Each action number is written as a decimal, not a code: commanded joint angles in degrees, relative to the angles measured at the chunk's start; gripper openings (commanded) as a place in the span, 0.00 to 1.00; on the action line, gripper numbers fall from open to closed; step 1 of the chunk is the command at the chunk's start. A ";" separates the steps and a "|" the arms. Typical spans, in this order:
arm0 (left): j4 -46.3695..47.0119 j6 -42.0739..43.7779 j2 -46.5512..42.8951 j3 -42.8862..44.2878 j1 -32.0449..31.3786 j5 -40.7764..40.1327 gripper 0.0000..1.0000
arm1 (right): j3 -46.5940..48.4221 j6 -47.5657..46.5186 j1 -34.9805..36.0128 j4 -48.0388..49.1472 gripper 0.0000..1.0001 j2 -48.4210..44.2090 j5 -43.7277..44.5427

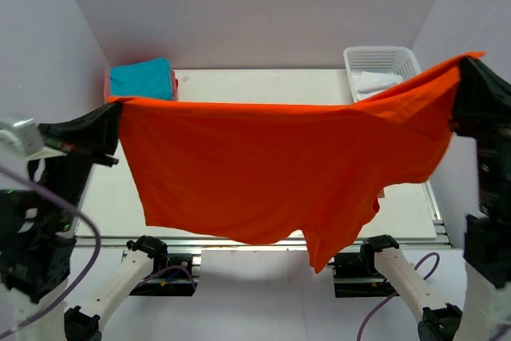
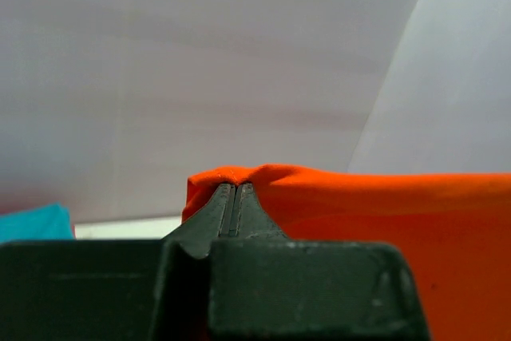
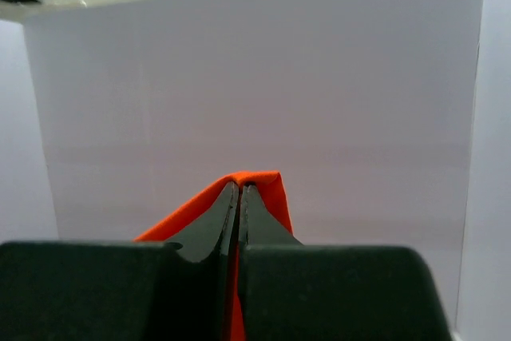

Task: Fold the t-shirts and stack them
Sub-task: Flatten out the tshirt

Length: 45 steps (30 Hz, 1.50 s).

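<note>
The orange-red t-shirt (image 1: 271,165) hangs spread in the air above the table, held by both arms at its top corners. My left gripper (image 1: 118,105) is shut on its left corner, seen in the left wrist view (image 2: 235,188) with cloth (image 2: 383,213) bunched over the tips. My right gripper (image 1: 463,65) is shut on its right corner, higher up; the right wrist view (image 3: 241,185) shows cloth (image 3: 267,189) folded over the tips. A folded teal shirt (image 1: 141,79) lies on a pink one (image 1: 107,84) at the table's back left. A white shirt (image 1: 377,81) lies in the basket.
A white plastic mesh basket (image 1: 382,60) stands at the table's back right. The white table (image 1: 263,85) shows behind the hanging shirt. White walls close the left, back and right sides.
</note>
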 commanded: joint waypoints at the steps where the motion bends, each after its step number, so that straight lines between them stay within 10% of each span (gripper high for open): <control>1: 2.83 -2.71 0.77 -8.07 0.49 -5.89 0.00 | -9.00 0.39 -0.23 6.79 0.00 1.57 4.25; 13: 7.15 -7.45 7.97 -24.09 0.49 -19.33 0.00 | -31.97 3.38 -0.15 17.19 0.00 12.35 5.32; 25: 13.65 -12.82 22.90 -32.81 1.02 -27.80 0.00 | -31.19 4.00 -0.32 23.35 0.00 31.96 2.85; 45: 16.03 -9.84 71.85 0.48 13.23 -14.35 0.00 | -6.88 2.77 -0.49 18.52 0.00 63.52 7.86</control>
